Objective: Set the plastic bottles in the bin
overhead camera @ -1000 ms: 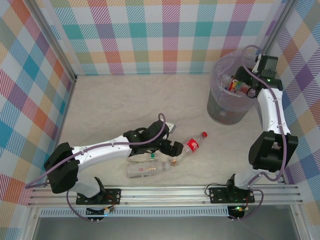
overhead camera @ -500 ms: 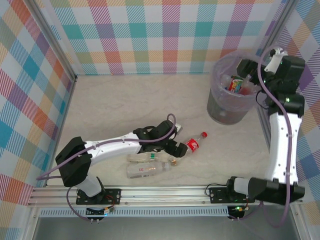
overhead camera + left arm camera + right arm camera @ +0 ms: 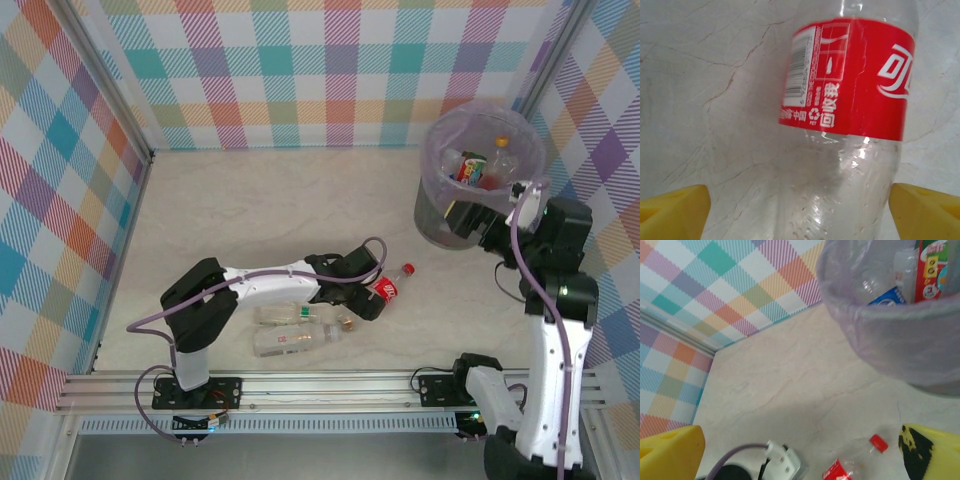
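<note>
A clear plastic bottle with a red label and red cap (image 3: 391, 288) lies on the table. My left gripper (image 3: 368, 297) straddles its lower body. In the left wrist view the bottle (image 3: 850, 100) lies between the yellow fingertips (image 3: 672, 210); the right one is at its side and the left one stands well apart, so the jaws are open. Two more clear bottles (image 3: 285, 315) (image 3: 298, 340) lie just in front of the arm. The bin (image 3: 440, 215) with its lilac bag holds several bottles (image 3: 470, 168). My right gripper (image 3: 467, 218) hangs open and empty by the bin's near side.
In the right wrist view the bin (image 3: 890, 340) is at the upper right, and the red-capped bottle (image 3: 855, 467) and the left wrist (image 3: 785, 465) are below. Checked walls enclose the table on three sides. A metal rail (image 3: 330, 385) runs along the near edge.
My left arm reached right until its jaws straddled the red-label bottle. My right arm drew back from above the bin to its near side, and its jaws opened wider.
</note>
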You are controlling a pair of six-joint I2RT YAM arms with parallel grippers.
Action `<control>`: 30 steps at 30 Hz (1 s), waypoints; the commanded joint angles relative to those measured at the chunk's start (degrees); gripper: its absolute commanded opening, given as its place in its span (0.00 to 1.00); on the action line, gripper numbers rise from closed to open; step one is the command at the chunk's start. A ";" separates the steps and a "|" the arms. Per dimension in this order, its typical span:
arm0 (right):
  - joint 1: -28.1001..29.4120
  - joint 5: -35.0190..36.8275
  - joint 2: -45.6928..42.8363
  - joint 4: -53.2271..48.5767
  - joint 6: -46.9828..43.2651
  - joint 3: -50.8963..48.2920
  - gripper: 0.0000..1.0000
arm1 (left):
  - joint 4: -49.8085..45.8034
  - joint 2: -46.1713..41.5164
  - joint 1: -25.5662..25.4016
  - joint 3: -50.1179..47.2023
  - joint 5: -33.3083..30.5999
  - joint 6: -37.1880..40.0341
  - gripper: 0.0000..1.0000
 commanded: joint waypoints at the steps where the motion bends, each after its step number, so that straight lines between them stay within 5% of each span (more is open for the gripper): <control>1: 0.15 -2.31 -4.58 -3.59 1.30 -3.92 0.99 | -1.41 2.06 -0.68 1.90 -1.70 0.64 0.88; 11: 0.18 4.58 -10.75 -10.63 -1.56 -8.41 0.99 | -0.28 7.45 -0.75 5.78 -3.27 0.12 0.74; 24: 0.22 3.08 -16.68 -18.77 0.91 -11.43 0.99 | 0.02 6.96 -0.73 5.37 -6.52 -0.08 0.47; 30: 0.14 1.31 -20.11 -17.28 4.35 -16.13 0.99 | 0.95 4.85 -0.68 5.29 -7.42 -0.80 0.45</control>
